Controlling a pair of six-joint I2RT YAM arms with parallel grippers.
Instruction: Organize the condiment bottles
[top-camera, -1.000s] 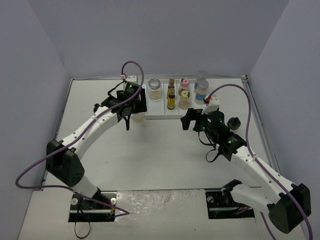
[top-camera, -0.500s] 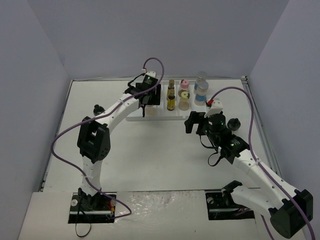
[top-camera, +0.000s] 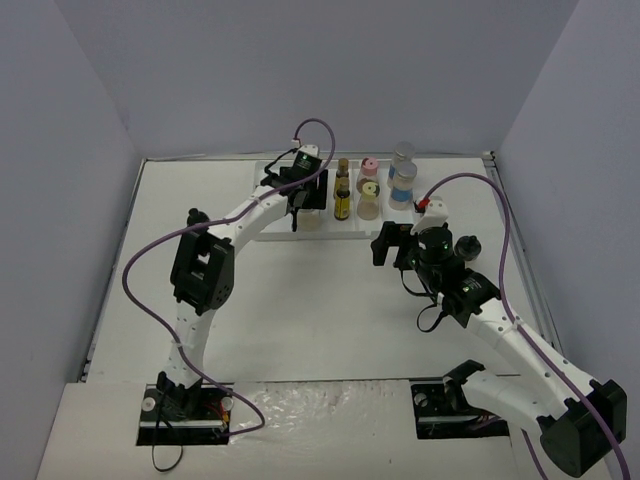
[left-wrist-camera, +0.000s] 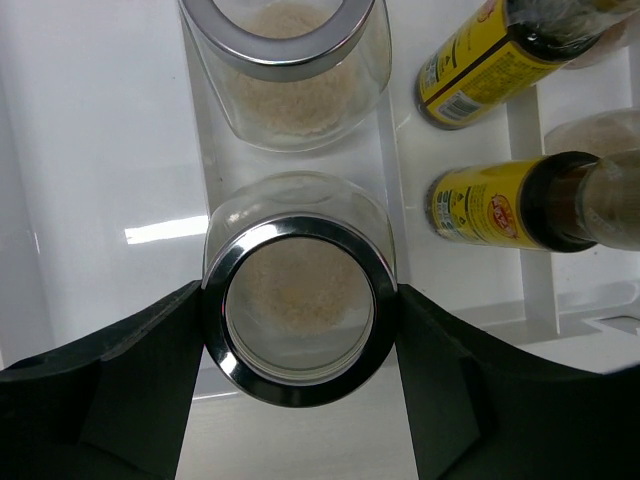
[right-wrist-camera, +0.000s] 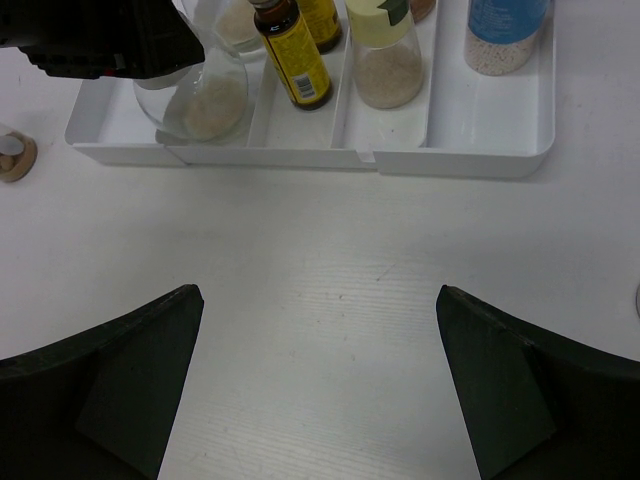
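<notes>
My left gripper (top-camera: 300, 203) is shut on a clear jar of tan powder (left-wrist-camera: 300, 310) with a silver rim. It holds the jar at the near end of a left compartment of the white divided tray (top-camera: 268, 230). A second powder jar (left-wrist-camera: 285, 60) stands behind it. Two amber bottles with yellow labels (left-wrist-camera: 495, 205) stand in the compartment to the right. The pink-capped (top-camera: 369, 168), yellow-capped (right-wrist-camera: 385, 70) and blue-labelled (top-camera: 403, 180) bottles stand further right. My right gripper (top-camera: 385, 243) is open and empty over bare table in front of the tray (right-wrist-camera: 300, 155).
A black-capped bottle (top-camera: 467, 246) stands on the table right of my right gripper. Another small dark bottle (top-camera: 196, 215) stands left of the tray. A tan-capped thing (right-wrist-camera: 10, 155) shows at the left edge of the right wrist view. Grey walls close the table.
My left arm has carried the jar from left of the tray rightward and into the tray. The right gripper has barely moved.
</notes>
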